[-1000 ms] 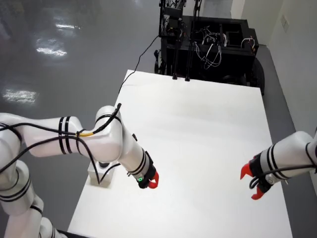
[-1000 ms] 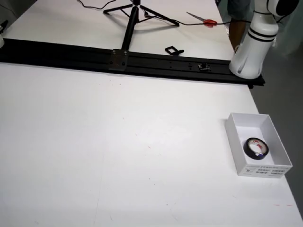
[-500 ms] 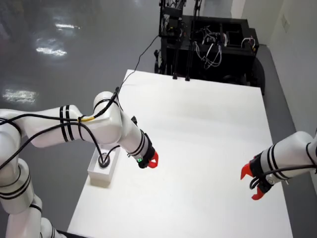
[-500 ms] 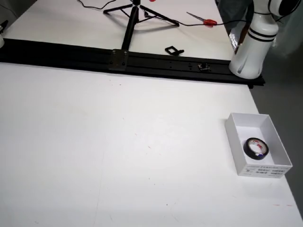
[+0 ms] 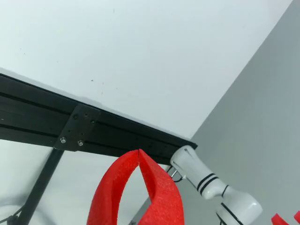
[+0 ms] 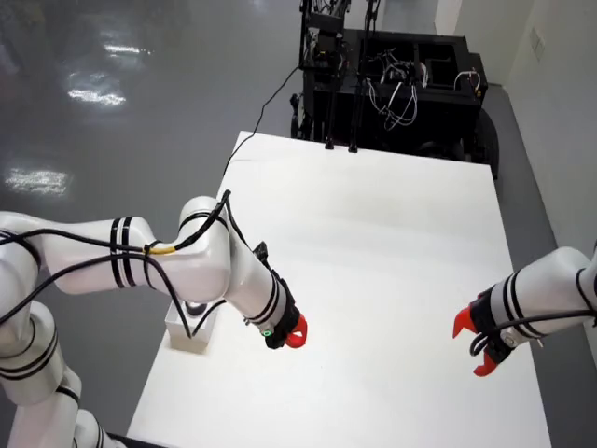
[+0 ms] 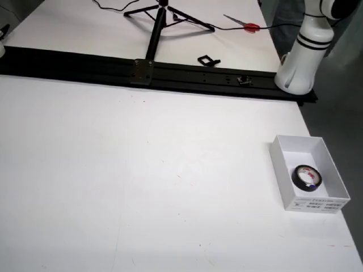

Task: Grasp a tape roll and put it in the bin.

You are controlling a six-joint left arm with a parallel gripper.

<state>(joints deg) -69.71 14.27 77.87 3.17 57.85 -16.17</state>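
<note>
The black tape roll (image 7: 307, 177) lies flat inside the white bin (image 7: 279, 160) at the table's right edge in the view from the side. From above, the bin (image 6: 187, 336) sits at the table's left edge, mostly hidden behind my white arm. My gripper (image 6: 294, 333) with red fingers hangs over bare table just right of the bin, apart from it. In the view that rides on the gripper, the gripper (image 5: 139, 154) is shut, its red tips touching with nothing between them. Neither tape nor bin shows in that view.
A second arm with a red gripper (image 6: 474, 343) holds still at the table's right edge seen from above. A black rail (image 7: 153, 73), a tripod (image 7: 160, 20), scissors (image 7: 245, 25) and a white arm base (image 7: 299, 62) lie behind the table. A black cart (image 6: 401, 84) stands at the far end.
My gripper swung away from the near edge, then came back down and slightly right over the table beside the bin. The tape roll stayed in the bin. The second arm did not move.
</note>
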